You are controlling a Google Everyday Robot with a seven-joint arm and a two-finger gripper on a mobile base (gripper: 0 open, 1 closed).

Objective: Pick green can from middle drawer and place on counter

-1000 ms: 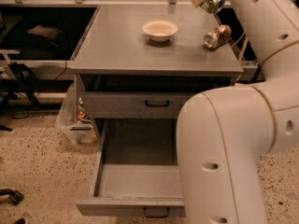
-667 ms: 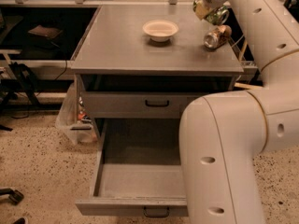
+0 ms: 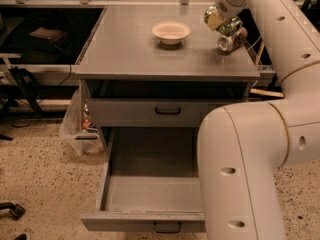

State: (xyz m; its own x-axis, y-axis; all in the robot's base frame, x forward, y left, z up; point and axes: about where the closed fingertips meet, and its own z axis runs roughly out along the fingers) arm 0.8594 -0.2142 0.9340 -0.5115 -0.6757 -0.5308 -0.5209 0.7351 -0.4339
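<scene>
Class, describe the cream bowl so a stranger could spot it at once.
Start at the grey cabinet's flat counter. Toward its back, near the middle, sits the cream bowl, left of the robot's tool, which hangs over the right edge by a brown can. It is the only pale, open dish there.

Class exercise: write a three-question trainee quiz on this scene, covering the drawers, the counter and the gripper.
1. True or false: the middle drawer is pulled open.
2. Where is the gripper? A. inside the open drawer. B. over the back right corner of the counter. C. over the counter's front left corner.
3. Name the dish standing on the counter.
Key: 1 false; 2 B; 3 the cream bowl.
</scene>
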